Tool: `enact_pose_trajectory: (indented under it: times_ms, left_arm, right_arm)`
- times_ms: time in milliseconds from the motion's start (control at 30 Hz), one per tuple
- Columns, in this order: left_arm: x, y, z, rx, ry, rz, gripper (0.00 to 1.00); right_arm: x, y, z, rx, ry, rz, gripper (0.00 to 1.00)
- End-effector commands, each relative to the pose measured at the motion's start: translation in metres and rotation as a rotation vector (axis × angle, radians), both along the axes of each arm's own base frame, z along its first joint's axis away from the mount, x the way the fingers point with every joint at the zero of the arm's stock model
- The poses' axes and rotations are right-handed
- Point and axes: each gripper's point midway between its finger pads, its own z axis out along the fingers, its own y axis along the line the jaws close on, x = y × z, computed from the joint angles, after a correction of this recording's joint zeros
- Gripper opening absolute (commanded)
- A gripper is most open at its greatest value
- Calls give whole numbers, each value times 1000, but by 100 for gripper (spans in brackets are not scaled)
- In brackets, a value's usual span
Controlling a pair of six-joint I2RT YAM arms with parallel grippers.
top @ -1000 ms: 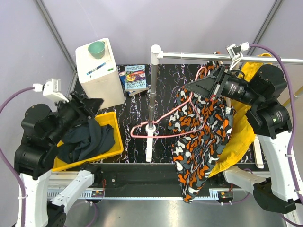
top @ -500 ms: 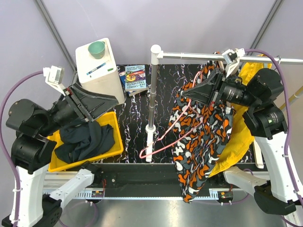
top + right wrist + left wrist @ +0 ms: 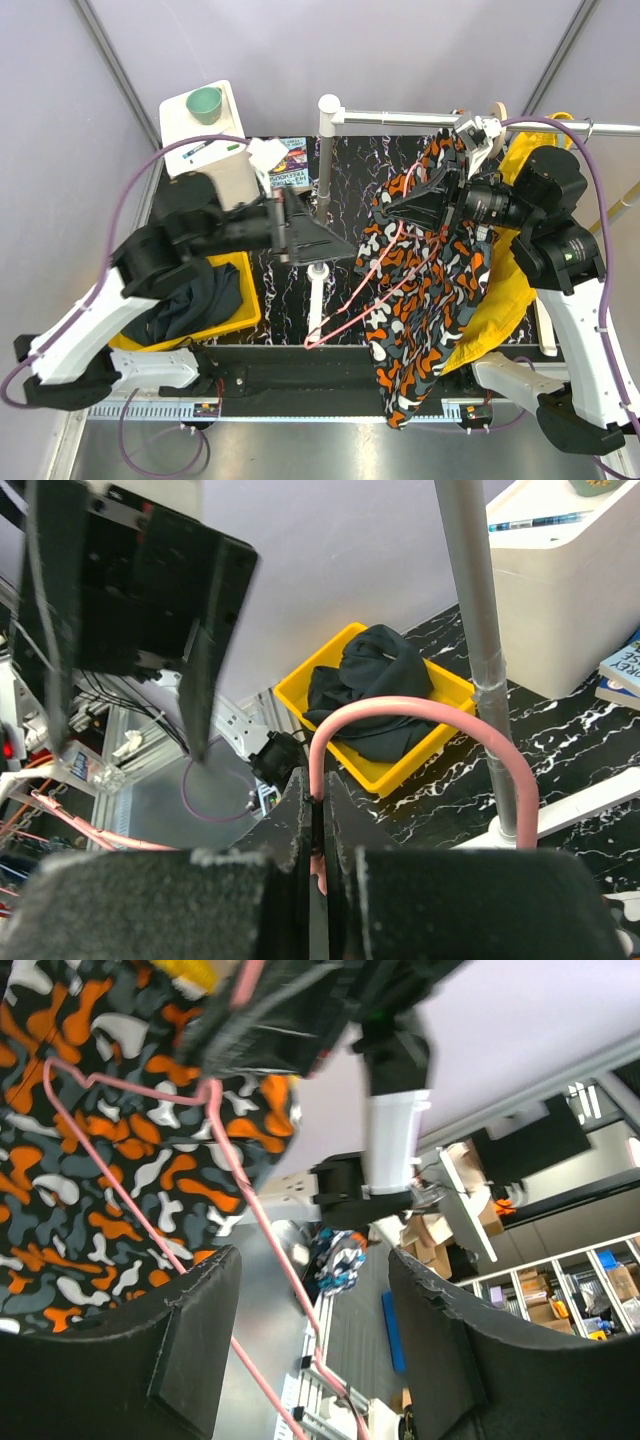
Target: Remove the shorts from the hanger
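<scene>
The orange, grey and white camouflage shorts (image 3: pixel 420 290) hang on a pink wire hanger (image 3: pixel 350 298) to the right of the stand pole. My right gripper (image 3: pixel 398 205) is shut on the hanger's hook; the right wrist view shows the pink wire (image 3: pixel 420 708) pinched between its jaws (image 3: pixel 315 780). My left gripper (image 3: pixel 335 243) reaches in from the left, level with the pole and just left of the shorts. Its jaws (image 3: pixel 312 1260) are open, and a pink hanger wire (image 3: pixel 288 1281) runs through the gap in that view. The shorts (image 3: pixel 100 1160) fill that view's upper left.
A grey stand pole (image 3: pixel 322 180) with a horizontal rail stands mid-table. A yellow tray (image 3: pixel 245 290) holding dark clothes (image 3: pixel 365 690) is at the left. A white box (image 3: pixel 200 130) with a green cup (image 3: pixel 205 103) and a book (image 3: pixel 295 160) lie behind. A yellow garment (image 3: pixel 510 270) hangs at the right.
My left arm has swung from above the yellow tray to the middle, beside the hanger. The hanger's lower end has dropped and tilted toward the table's front. My right gripper still holds the hook.
</scene>
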Motion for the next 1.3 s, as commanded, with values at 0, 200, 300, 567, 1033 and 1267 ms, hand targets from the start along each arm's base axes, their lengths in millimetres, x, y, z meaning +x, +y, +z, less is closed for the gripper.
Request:
enact_pose_trajectory:
  times_ms: [0,200,300,567,1033,1267]
  left_arm:
    - [-1,-15,20,-44,-32,-24,61]
    - [0,-33,5,-4,12,-55,56]
    - [-2,-37,1,3,38,-62,53]
    - [-17,-57,-17,38,101,-125,52]
    - [-22,-77,-29,77,130,-145,47]
    - [-19,-79,-34,88,132,-115,14]
  right_arm:
    - [-15,-3,12,-4,-118,43,0]
    - [-16,-4,11,-10,-135,36,0]
    - [-17,-5,10,-15,-145,34,0]
    - [-14,-7,10,-27,-172,15,0]
    - [-21,-10,18,-7,-175,-4,0]
    - [-15,-15,24,22,-115,-88,5]
